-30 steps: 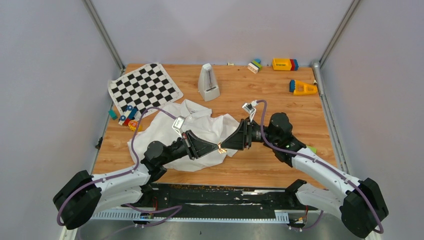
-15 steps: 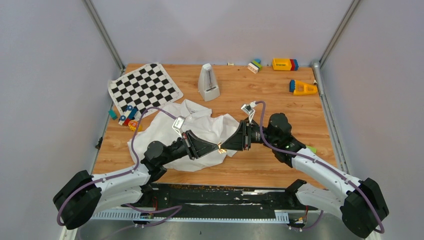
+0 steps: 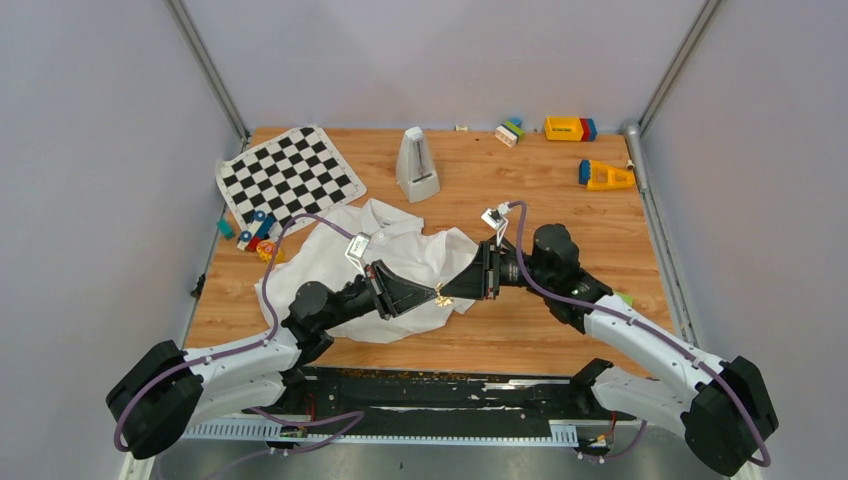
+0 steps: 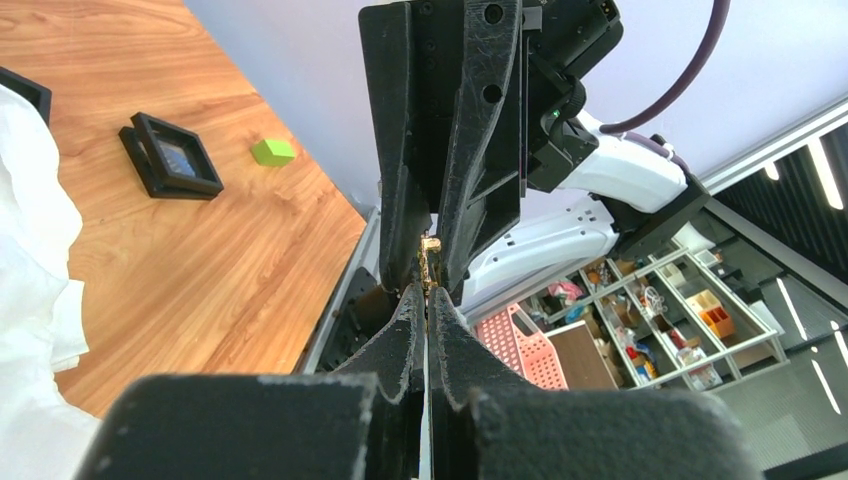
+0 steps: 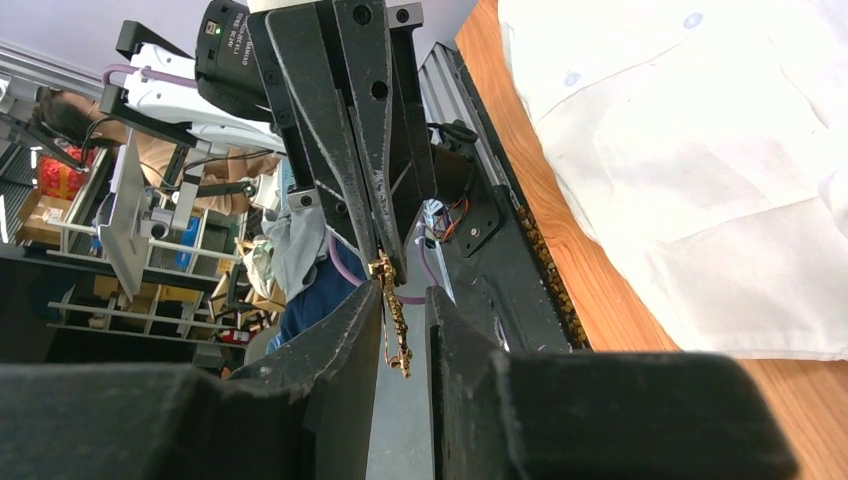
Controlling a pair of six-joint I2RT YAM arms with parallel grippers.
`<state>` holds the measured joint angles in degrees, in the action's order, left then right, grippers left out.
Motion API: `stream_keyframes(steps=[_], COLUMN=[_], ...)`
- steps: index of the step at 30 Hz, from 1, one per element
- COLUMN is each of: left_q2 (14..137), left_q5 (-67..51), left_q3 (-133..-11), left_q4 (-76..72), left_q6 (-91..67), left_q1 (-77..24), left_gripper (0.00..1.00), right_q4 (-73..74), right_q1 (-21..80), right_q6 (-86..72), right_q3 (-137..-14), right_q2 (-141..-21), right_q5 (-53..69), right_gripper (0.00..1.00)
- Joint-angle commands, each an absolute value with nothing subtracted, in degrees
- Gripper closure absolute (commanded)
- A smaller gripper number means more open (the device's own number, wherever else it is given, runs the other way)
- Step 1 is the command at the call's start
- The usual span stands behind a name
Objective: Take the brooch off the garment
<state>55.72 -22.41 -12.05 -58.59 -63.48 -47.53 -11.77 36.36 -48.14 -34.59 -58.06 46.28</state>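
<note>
Claws meet tip to tip above the near right edge of the garment, which lies crumpled on the tabletop. The left claw is closed, its fingertips pinching the top of the brooch. In the right wrist view, this small gold piece hangs down from those tips in the air, apart from the white cloth. It dangles in the narrow gap between the fingers of the right claw. Those fingers stand close on either side of it. Whether they press on it or only flank it, I cannot tell. A chequered mat lies at the far left of the tabletop, touching the shirt's collar end.
</note>
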Motion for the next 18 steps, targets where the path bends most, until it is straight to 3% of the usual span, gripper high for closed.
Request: stream_keyframes(steps=[1,18], left_q2=[54.3,53.0], left_q5=[-23.8,-23.9], left_q3=[-13.5,-13.0], left_q4=[-62.4,-62.2], left_q6=[-62.4,-62.4], left_q1=[-47.8,-47.8], left_gripper=[1.00,1.00], right_q4=[-9.0,-7.1], right_q1=[36.6,36.5], right_q6=[-46.3,-46.4], right_q3=[-36.5,-35.7], right_q2=[-58.3,-56.0], right_q5=[41.9,37.0], right_gripper=[0.77,0.78])
